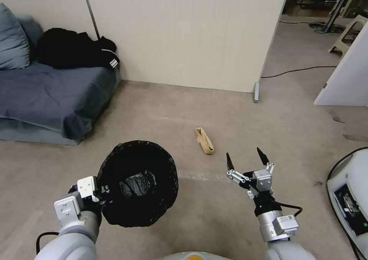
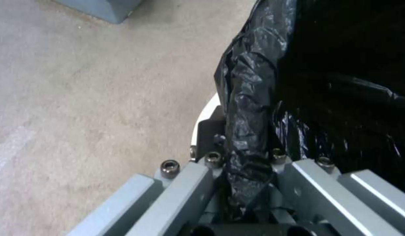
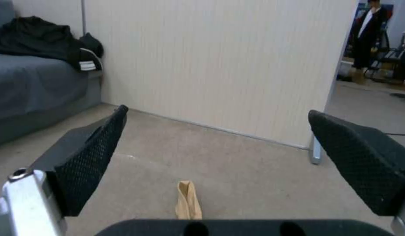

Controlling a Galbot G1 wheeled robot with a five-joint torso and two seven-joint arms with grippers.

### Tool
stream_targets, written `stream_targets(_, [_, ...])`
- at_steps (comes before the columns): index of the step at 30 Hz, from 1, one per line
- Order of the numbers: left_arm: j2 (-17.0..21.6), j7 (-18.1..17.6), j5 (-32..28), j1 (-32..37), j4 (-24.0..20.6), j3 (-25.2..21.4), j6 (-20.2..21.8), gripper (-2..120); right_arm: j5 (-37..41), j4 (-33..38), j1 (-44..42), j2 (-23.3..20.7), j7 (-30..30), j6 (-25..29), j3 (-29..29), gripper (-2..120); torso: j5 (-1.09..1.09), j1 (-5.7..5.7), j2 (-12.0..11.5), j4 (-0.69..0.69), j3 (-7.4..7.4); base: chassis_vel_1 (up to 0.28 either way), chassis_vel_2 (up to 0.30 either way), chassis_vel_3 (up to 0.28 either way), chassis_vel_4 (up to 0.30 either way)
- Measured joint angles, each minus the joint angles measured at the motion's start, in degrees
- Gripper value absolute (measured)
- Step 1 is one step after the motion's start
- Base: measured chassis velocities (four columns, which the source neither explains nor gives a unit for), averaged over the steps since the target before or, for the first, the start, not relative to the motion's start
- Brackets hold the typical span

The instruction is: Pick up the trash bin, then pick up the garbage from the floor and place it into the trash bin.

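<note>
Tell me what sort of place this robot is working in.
Probably a mock living room set up inside a lab: a low grey sofa with black clothes on it, a bare partition wall, and carpeted floor opening onto a workspace behind.

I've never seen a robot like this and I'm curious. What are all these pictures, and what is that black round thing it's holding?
This is a robot with two arms, and each arm ends in a pincer. One picture comes from a camera on its head, looking down at the floor. The other two come from little cameras on its wrists.

The black round thing is the trash bin, lined with a black bag. The left pincer is shut on its rim, holding it up. Up close, the left wrist camera shows the crinkly bag pinched between the fingers.

The right pincer is open and holds nothing. Just ahead of it, on the floor, lies a tan wrapper, a piece of garbage.

A sofa with black clothes on it stands to the left.
</note>
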Motion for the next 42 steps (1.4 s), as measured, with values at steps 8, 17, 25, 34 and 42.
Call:
stream_targets(8, [-0.1,0.0,0.1,0.2,0.0,-0.3,0.0,1,0.0,-0.7,0.3,-0.1,-0.1,0.1,-0.3,100,0.0,0.0,0.0,0.0,0.0,-0.065,0.065,0.07,-0.065])
stream_targets(17, [-0.9,0.2,1.0,0.7,0.0,-0.3,-0.2,1,0.2,-1.5,1.2,-0.6,-0.4,0.1,-0.6,100,0.0,0.0,0.0,0.0,0.0,-0.065,0.085,0.074,-0.072])
stream_targets(25, [-1.0,0.3,1.4,1.2,0.1,-0.5,-0.3,1,0.4,-2.5,1.9,-0.7,-0.4,0.1,-1.0,100,0.0,0.0,0.0,0.0,0.0,-0.075,0.069,0.065,-0.078])
stream_targets(34, [-1.1,0.4,1.8,1.4,0.0,-0.6,-0.5,1,0.4,-3.1,2.3,-0.8,-0.5,0.1,-1.1,100,0.0,0.0,0.0,0.0,0.0,-0.114,0.102,0.111,-0.106])
stream_targets(42, [-1.0,0.5,1.8,1.6,0.1,-0.6,-0.7,1,0.9,-4.6,4.1,-2.5,-0.5,-0.6,-1.9,100,0.0,0.0,0.0,0.0,0.0,-0.108,0.104,0.101,-0.112])
